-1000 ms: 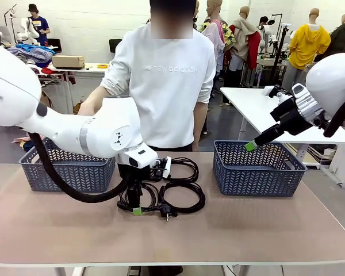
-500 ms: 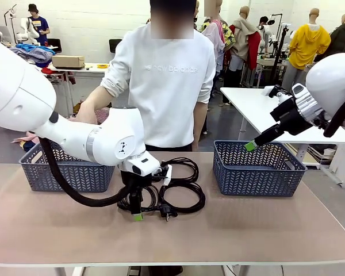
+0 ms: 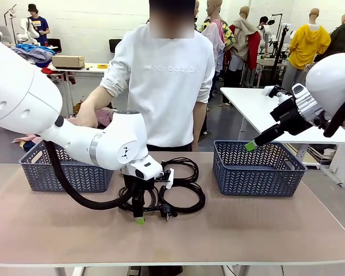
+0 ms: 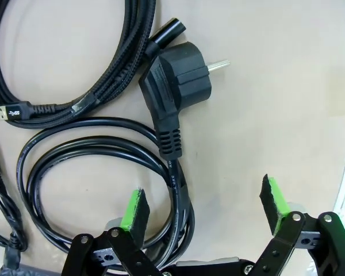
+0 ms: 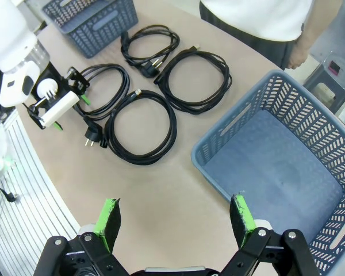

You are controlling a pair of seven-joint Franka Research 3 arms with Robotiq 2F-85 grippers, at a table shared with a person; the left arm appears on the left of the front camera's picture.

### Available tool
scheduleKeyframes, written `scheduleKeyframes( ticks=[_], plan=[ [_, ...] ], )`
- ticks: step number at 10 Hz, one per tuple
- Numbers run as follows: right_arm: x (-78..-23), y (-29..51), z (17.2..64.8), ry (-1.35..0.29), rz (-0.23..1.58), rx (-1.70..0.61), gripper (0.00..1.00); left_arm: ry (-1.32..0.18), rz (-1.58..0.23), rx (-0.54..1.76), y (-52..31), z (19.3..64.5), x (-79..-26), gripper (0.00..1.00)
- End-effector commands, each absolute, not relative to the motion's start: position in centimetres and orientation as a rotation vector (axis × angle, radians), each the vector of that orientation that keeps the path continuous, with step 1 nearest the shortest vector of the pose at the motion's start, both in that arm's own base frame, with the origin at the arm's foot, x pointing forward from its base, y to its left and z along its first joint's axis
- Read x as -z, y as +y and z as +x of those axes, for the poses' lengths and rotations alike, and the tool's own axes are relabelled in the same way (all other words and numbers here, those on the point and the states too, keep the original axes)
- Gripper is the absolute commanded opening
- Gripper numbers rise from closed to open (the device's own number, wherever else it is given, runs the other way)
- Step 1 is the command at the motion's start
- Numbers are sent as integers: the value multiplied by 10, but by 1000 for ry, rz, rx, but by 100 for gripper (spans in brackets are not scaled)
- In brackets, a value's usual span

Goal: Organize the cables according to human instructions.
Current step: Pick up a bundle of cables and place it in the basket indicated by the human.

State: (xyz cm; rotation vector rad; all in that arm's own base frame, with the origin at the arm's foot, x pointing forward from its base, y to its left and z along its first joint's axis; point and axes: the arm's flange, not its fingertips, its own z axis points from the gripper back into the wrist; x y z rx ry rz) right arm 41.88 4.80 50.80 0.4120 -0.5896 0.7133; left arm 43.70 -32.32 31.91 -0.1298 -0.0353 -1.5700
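The tan bench (image 3: 264, 230) runs the width of the front view, with a person (image 3: 167, 86) in a white top standing at its far edge. The left arm (image 3: 23, 98) sweeps in low across the middle. It covers the near corner of the left basket (image 3: 63, 175) and the left part of the cables (image 3: 181, 187). The right arm (image 3: 336, 80) stays high at the side, above the right basket (image 3: 259, 175).

The right wrist view looks down on what the left arm hides. There the cables (image 5: 168, 86) are four black coils lying flat on the bench between the two blue baskets, outside both. That view also looks into the right basket (image 5: 230, 123), which sits just beside the nearest coil, and shows the left basket (image 5: 92, 20) at the far end.

The left hand (image 3: 140, 220) points straight down over the nearest coil. From the left wrist view the left hand (image 4: 204, 202) is spread wide and grasps nothing. A strand of a smooth cord (image 4: 175, 178) passes between its fingers, close to one green pad. Above that lies a braided cable (image 4: 121, 63) with a small flat connector. The right hand (image 3: 250, 146) hangs in the air over its basket. In the right wrist view the right hand (image 5: 176, 214) is released, with its fingers well apart.

The round two-pin plug (image 4: 181, 80) of the smooth cord rests on the bench just ahead of the left hand.
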Motion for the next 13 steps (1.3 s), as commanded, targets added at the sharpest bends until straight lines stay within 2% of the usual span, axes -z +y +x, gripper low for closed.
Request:
scheduleKeyframes(
  ticks=[1, 2, 5, 6, 7, 8, 9, 10, 13],
  plan=[
    [-508, 48, 421, -602, 432, -717, 100, -34, -83, 1561, -325, 440, -316, 88],
    [-508, 48, 421, -602, 432, -717, 100, -34, -84, 1559, -325, 441, -314, 80],
    [-508, 48, 421, -602, 432, -717, 100, -70, -89, 1567, -325, 441, -318, 48],
    [-508, 48, 421, -602, 432, -717, 100, -72, -91, 1570, -325, 441, -319, 41],
    [-508, 48, 421, -602, 432, -717, 100, -67, -87, 1570, -325, 442, -320, 29],
    [-508, 48, 421, -602, 432, -717, 100, -63, -88, 1569, -326, 443, -320, 22],
    [-508, 48, 421, -602, 432, -717, 100, -60, -85, 1571, -326, 443, -321, 10],
    [-508, 48, 421, -602, 432, -717, 100, -58, -83, 1571, -325, 443, -322, 2],
    [-508, 48, 421, -602, 432, -717, 100, -65, -54, 1554, -314, 444, -332, 0]
  ],
)
